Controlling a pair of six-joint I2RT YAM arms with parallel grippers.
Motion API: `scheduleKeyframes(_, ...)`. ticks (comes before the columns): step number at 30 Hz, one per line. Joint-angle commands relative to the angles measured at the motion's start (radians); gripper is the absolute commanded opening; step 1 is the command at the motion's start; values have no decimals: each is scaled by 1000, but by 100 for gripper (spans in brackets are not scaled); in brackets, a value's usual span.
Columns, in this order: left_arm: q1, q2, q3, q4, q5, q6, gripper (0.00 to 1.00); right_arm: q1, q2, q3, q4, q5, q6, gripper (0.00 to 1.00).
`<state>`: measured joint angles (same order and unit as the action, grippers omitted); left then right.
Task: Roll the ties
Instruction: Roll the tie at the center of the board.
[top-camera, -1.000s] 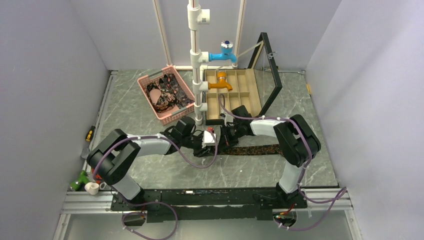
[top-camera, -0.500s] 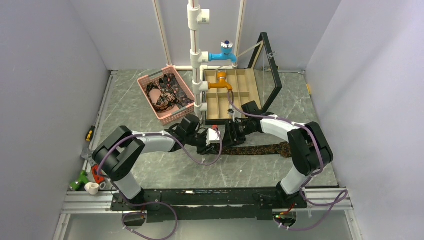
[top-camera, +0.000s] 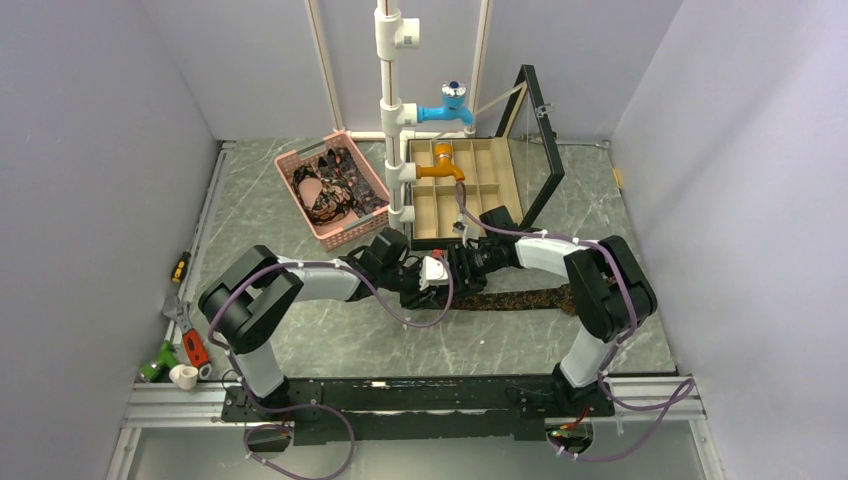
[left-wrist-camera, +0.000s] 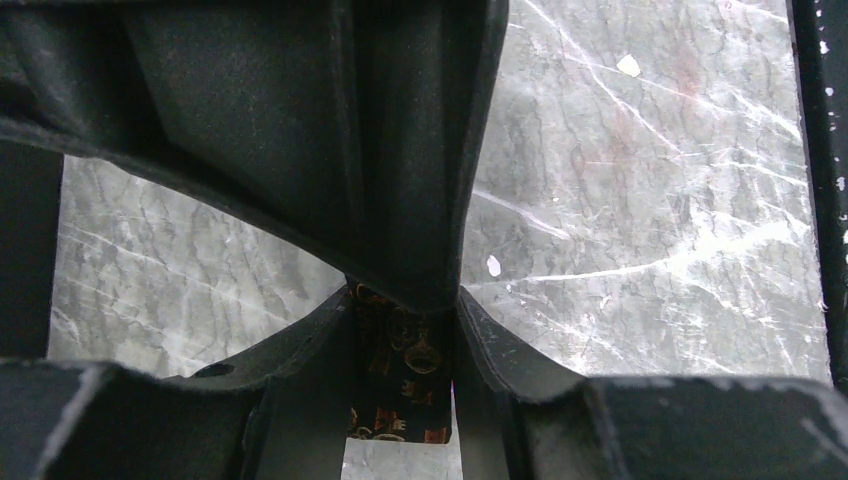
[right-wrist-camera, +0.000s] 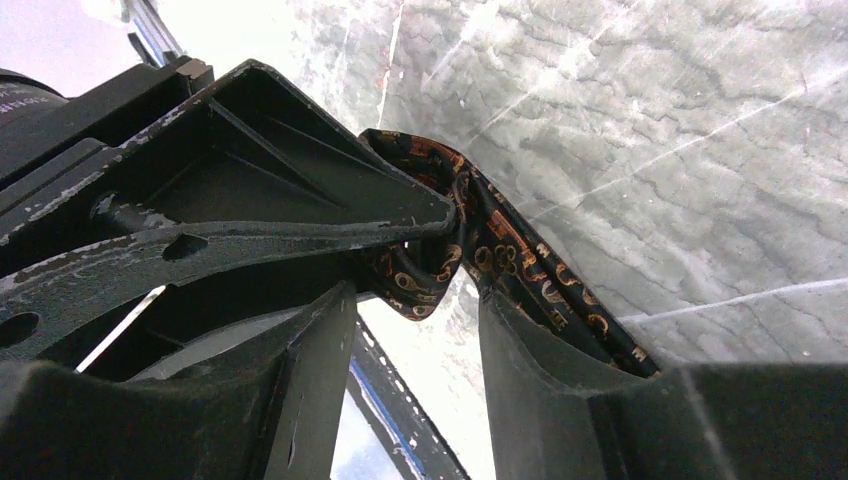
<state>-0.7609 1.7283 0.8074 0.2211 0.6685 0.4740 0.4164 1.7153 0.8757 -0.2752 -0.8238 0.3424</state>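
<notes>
Top view: both claw tips were buried under the wrists and purple cables (top-camera: 420, 318) mid-counter (top-camera: 300, 330), so there was no jaw read from there. The tie (top-camera: 515, 298) lay flat on the counter, running right from the claws. Its left end vanished under them and its right end went behind the right arm (top-camera: 595, 285). Couldn't tell how much was rolled.

Left wrist view: most of the frame was blocked by a dark finger of the other claw crossing overhead. The left claw (left-wrist-camera: 402, 320) was narrow, clamped on a fold of the tie. Patterned fabric filled the gap between its fingers, with the counter showing below the bottom edge.

Right wrist view: the right claw (right-wrist-camera: 412, 300) stood partly spread, gripping nothing, with light showing through the gap. A loop of the tie hung in that gap, wrapped round the tip of the left claw's finger. The strip ran on past the outside of one right finger, which cut off its lower end.

More ties (top-camera: 335, 185) sat tangled in the pink basket (top-camera: 355, 232), far left. Count unreadable.
</notes>
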Motion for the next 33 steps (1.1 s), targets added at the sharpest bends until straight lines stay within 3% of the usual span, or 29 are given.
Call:
scheduleKeyframes(1, -6, 15, 25, 29, 5, -26, 42, -2, 3, 9, 46, -34, 4, 48)
scheduleKeyframes(5, -7, 19, 28, 35, 14, -31, 42, -2, 7, 4, 69, -18, 7, 21)
scheduleKeyframes(8, -3, 9, 24, 22, 20, -19, 51, -3, 24, 18, 34, 1, -32, 2)
scheduleKeyframes(12, 70, -18, -27, 82, 98, -22, 83, -5, 38, 28, -31, 43, -103, 0)
scheduleKeyframes(14, 84, -29, -50, 90, 107, 17, 88, -5, 45, 31, -51, 61, -125, 0)
scheduleKeyframes(22, 82, -1, -72, 71, 138, 104, 80, -7, 91, 40, -85, 157, -172, 0)
scheduleKeyframes(27, 64, -18, -68, 120, 151, 53, 73, -6, 103, 42, -85, 183, -182, 0)
scheduleKeyframes(33, 33, 13, -28, 172, 136, -50, 52, -7, 109, 39, -73, 175, -174, 0)
